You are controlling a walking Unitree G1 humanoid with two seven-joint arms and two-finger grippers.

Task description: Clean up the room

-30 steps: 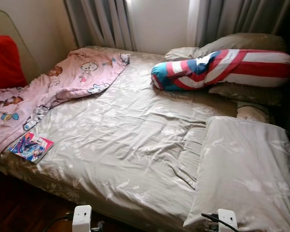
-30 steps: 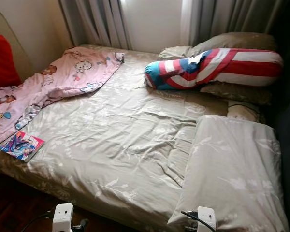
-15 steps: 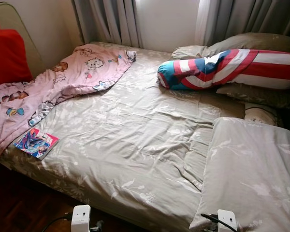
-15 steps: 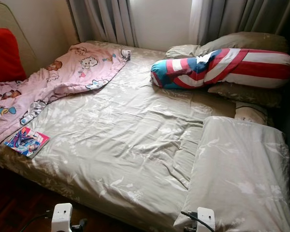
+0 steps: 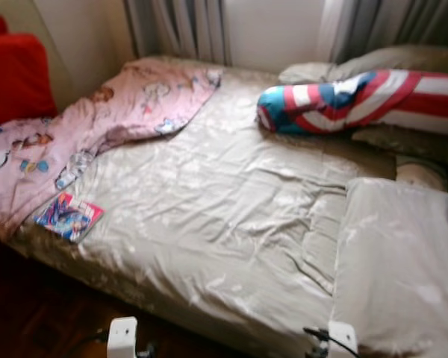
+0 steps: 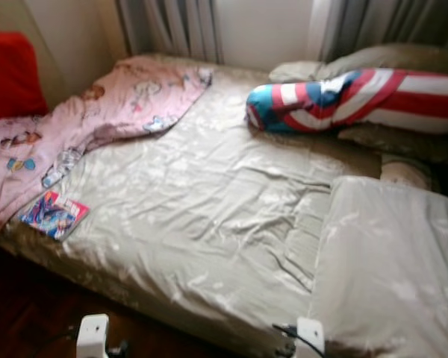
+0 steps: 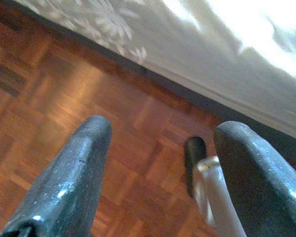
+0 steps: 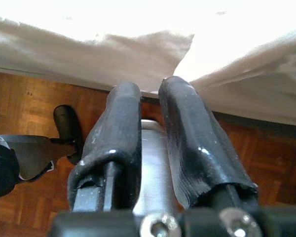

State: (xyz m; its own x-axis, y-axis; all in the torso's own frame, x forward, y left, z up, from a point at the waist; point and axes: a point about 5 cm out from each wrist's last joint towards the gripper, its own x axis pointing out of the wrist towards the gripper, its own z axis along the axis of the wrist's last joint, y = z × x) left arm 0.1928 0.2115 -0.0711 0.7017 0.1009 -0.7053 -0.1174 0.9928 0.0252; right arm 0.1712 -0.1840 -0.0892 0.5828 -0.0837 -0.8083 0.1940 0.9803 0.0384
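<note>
Nothing tidied yet, by the look. My left hand [image 7: 158,173] hangs released and my right hand [image 8: 150,128] clenched on nothing, both low over the floor by the bed [image 5: 231,224]. Ahead & to the left: book [image 5: 69,217] w/ crumpled pink blanket [image 5: 82,134] beyond.

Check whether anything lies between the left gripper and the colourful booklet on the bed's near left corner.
Nothing visible blocks it. The booklet lies flat on the bed sheet, just clear of the pink blanket. The left gripper, open, hangs low over the wooden floor beside the bed edge.
</note>
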